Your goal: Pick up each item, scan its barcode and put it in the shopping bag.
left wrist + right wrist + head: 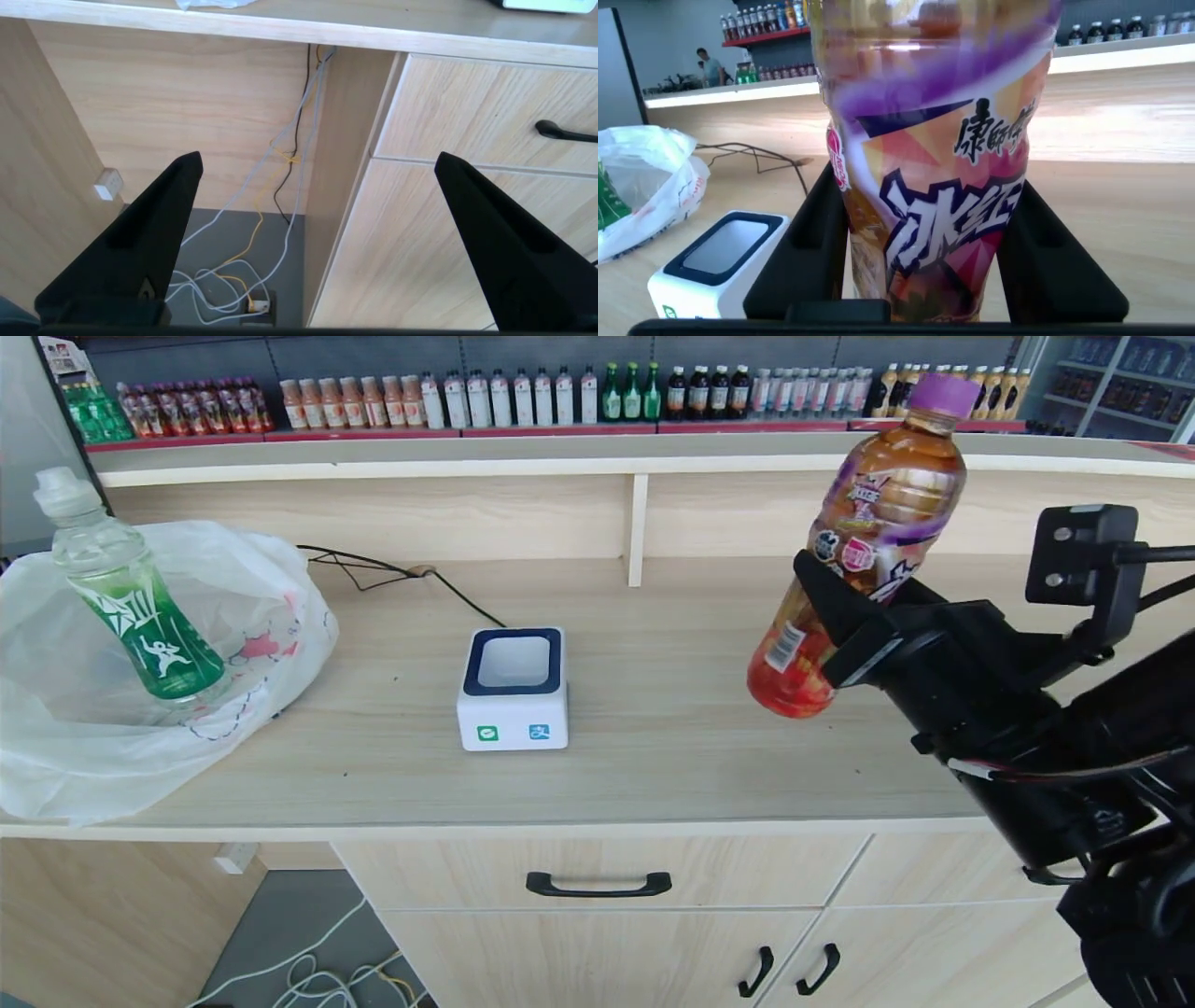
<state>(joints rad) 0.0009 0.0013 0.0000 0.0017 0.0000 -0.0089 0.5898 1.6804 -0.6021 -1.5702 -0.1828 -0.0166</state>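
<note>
Shop bench (672, 747), drinks shelves (560, 429) behind. R fingers (826, 597) were clamped on tea bottle (868, 541), tilted, barcode showing, prob. for scanner (513, 689) down-left of them. Green bottle (140, 607) stood in shopping bag (56, 728). L fingers (140, 243) apart, idle under bench.

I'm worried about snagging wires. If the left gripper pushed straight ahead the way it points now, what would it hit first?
Probably the loose cables hanging in the open recess ahead, or the wooden divider panel right beside them. The left gripper is open and aimed between the two; depth is unclear.
</note>
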